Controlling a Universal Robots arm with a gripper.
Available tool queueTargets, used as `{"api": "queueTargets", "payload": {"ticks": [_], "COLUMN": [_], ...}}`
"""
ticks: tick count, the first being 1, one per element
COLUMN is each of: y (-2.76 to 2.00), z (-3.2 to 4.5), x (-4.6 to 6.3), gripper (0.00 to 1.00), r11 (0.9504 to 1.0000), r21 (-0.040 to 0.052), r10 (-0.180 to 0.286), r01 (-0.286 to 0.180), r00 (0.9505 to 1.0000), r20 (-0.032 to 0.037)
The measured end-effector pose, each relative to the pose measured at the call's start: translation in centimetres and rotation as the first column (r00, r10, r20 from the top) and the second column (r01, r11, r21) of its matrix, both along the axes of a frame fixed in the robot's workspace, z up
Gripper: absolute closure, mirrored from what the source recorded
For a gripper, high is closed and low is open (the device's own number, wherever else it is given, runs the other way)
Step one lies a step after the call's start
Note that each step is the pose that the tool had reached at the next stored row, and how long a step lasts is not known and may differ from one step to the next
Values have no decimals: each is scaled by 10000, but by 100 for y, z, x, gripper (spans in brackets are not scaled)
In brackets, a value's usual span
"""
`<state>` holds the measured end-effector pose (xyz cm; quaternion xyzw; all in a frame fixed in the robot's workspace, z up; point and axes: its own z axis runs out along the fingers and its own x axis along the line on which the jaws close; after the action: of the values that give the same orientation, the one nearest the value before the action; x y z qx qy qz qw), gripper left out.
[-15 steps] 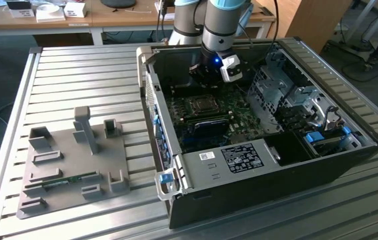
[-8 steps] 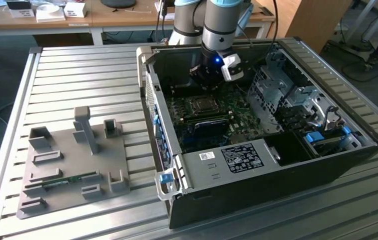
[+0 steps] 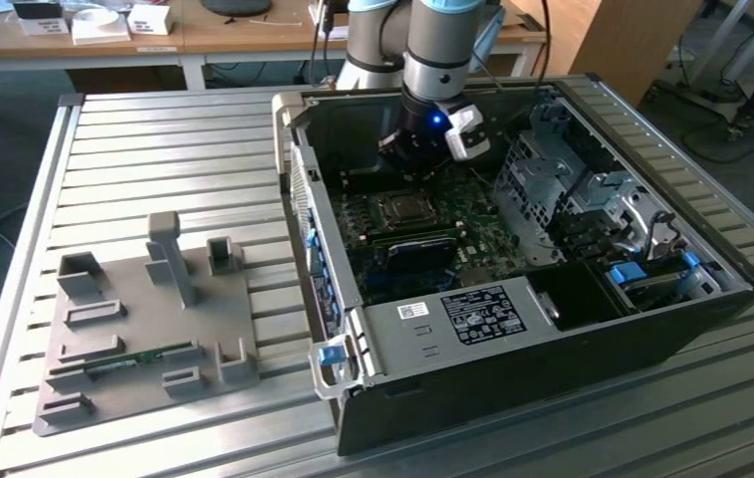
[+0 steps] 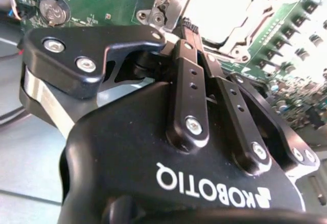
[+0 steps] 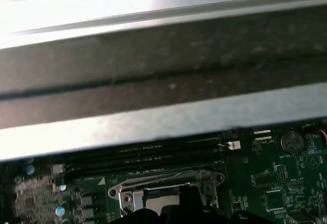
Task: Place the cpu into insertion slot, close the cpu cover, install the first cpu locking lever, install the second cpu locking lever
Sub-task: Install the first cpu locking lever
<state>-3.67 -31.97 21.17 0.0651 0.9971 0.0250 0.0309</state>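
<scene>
I have the one arm reaching down into the open computer case, a black steel tower lying on its side on a ribbed aluminium slat table. In the second wrist view the gripper is matte black, with two slim bolted fingers drawn together so I see no gap between them; the tips sit right at the edge of the socket hardware, and I cannot tell whether they pinch anything.

The cpu lies flat in the insertion slot, its smooth metal top washed out to a bright square in the second wrist view. The cpu cover, a thin stamped silver frame with a screw at its corner, lies down around the chip, and in the first wrist view I see it as a silver rim on the green motherboard. In the exterior view the socket sits toward the far side of the board, just below the gripper.

I count one round coin cell battery, shiny and ridged, on the board. To the exterior view's left on the table sits one grey plastic fixture tray with several upright blocks, holding one long green memory stick.
</scene>
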Motion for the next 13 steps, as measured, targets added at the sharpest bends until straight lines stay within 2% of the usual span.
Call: {"api": "queueTargets", "payload": {"ticks": [2,6,9,10,13], "y": [0,0,0,0,-1], "z": [0,0,-1,-1,0], "x": [-1,-3,-7,-10,-11], "gripper": [89,89,89,89,89], "r11": [9998,9982,9965,9959,9956], "r21": [-87,-350,-495,-524,-534], "r10": [180,481,671,733,771], "r01": [-180,-483,-676,-738,-775], "r00": [9998,9988,9977,9973,9970], "r20": [-20,-76,-104,-107,-109]}}
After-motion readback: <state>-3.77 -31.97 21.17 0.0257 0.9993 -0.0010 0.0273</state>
